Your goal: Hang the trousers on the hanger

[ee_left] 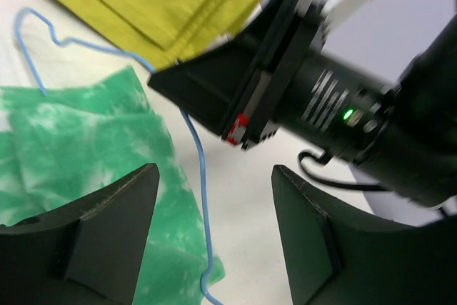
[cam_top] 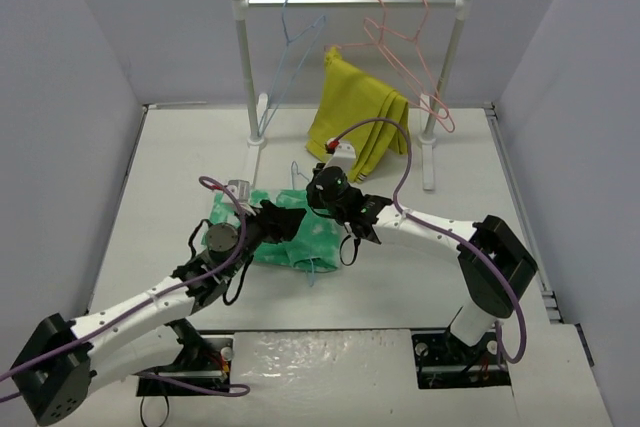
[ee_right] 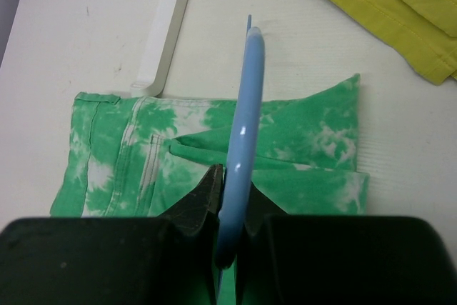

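- The light-blue wire hanger is clamped edge-on in the right gripper.
- The left gripper is held with its fingers apart and nothing between them.
- The green mottled trousers are laid folded in the middle of the table, toward its near edge, long axis left-right, directly beneath both grippers; the right is judged nearer.

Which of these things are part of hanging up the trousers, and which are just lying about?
Job: green trousers; light-blue hanger, clamped in the right gripper; left gripper, open.
Lying about: yellow garment; pink hangers and second blue hanger on the rack.
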`<state>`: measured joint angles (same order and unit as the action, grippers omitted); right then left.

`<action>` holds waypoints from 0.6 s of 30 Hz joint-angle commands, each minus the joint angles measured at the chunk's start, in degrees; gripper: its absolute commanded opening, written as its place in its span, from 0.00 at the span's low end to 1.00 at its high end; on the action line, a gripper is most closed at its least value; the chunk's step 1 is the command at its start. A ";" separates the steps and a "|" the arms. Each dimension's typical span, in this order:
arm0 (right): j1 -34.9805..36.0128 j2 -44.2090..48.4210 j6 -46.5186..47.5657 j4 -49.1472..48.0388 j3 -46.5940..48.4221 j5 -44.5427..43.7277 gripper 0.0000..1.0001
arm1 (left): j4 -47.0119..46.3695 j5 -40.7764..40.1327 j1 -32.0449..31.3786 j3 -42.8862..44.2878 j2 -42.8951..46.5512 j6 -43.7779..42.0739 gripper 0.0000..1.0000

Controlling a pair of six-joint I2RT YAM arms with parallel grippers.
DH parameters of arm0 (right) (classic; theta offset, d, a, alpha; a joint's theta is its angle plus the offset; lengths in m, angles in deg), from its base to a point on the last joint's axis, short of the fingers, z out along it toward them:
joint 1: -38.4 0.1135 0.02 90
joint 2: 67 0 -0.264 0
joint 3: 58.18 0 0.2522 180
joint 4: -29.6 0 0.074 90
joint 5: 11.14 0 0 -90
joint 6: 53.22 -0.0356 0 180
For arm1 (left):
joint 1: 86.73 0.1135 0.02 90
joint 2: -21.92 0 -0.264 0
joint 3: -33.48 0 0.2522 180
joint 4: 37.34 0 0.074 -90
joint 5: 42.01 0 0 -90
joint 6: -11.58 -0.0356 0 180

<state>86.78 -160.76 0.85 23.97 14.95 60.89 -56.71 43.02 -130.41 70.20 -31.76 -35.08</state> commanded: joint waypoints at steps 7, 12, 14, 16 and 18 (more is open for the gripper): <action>-0.39 -0.18 1.97 -2.82 0.55 -1.47 0.00 | 30.49 -8.97 0.11 7.52 0.61 12.59 0.62; -0.39 0.13 2.44 -2.66 0.33 -1.62 0.00 | 34.63 -4.66 1.12 11.16 -5.36 14.61 0.63; -0.39 0.33 2.53 -2.66 0.30 -1.58 0.00 | 34.58 -3.73 1.54 11.54 -6.09 14.54 0.63; -0.39 0.45 2.53 -2.72 0.12 -1.47 0.00 | 34.28 -2.79 2.44 11.70 -6.88 14.08 0.63; -0.39 0.71 2.58 -2.80 -0.22 -1.50 0.00 | 34.17 -1.09 3.51 11.70 -7.88 14.08 0.63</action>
<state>86.76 -161.39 2.16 23.86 14.86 61.07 -22.06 38.71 -128.87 77.74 -39.04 -22.38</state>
